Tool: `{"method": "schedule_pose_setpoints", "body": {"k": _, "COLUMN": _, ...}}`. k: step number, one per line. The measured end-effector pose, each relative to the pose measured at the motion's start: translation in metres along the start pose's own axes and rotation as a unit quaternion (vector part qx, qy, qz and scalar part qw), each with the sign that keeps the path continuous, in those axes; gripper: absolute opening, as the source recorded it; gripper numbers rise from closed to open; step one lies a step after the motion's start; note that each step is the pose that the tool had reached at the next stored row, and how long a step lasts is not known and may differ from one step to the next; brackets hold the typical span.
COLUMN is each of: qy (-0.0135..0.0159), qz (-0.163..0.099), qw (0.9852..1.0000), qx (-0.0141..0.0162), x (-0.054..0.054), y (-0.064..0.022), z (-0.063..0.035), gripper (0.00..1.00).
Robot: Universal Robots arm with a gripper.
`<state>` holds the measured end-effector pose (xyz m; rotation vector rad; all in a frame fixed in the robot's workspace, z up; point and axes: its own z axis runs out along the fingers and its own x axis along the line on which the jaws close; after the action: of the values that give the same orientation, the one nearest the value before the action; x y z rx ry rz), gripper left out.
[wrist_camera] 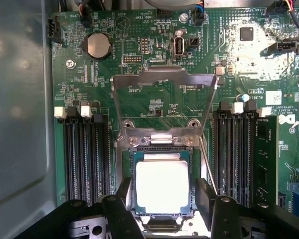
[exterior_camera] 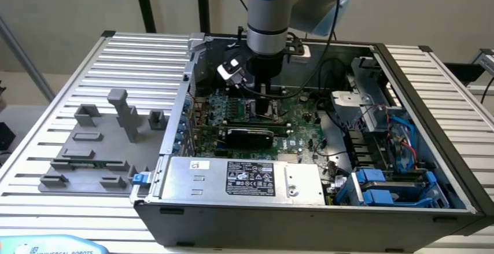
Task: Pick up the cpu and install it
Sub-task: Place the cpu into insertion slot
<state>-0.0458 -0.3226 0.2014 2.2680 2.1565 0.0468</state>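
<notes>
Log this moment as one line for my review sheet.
arm: over board inside computer case | fingers: open, either side of cpu | cpu: lying in socket | clamp: raised

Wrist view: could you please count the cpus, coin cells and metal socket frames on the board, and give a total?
cpu: 1
coin cell: 1
socket frame: 1
Total: 3
</notes>
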Motion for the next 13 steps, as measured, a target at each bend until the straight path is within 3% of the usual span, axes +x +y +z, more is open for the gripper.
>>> {"method": "schedule_pose_setpoints", "body": {"k": 2, "qy": 0.0066, "qz": 0.0, "qw": 1.0, "qx": 0.0004, "x": 0.0, "y": -0.0003, "z": 0.0, "gripper": 0.62}}
{"method": "schedule_pose_setpoints", "body": {"k": 4, "qy": 0.0113, "qz": 0.0, "qw": 0.9999, "qx": 0.0006, "x": -0.0001, "y": -0.0004, "z": -0.0001, "gripper": 0.62}}
{"method": "schedule_pose_setpoints", "body": {"k": 9, "qy": 0.0151, "qz": 0.001, "qw": 0.9999, "qx": 0.0008, "x": -0.0004, "y": -0.0004, "z": -0.0001, "gripper": 0.62}}
{"method": "schedule_pose_setpoints", "body": {"k": 13, "qy": 0.0228, "qz": 0.001, "qw": 0.9997, "qx": 0.0012, "x": -0.0004, "y": -0.0004, "z": -0.0001, "gripper": 0.62}}
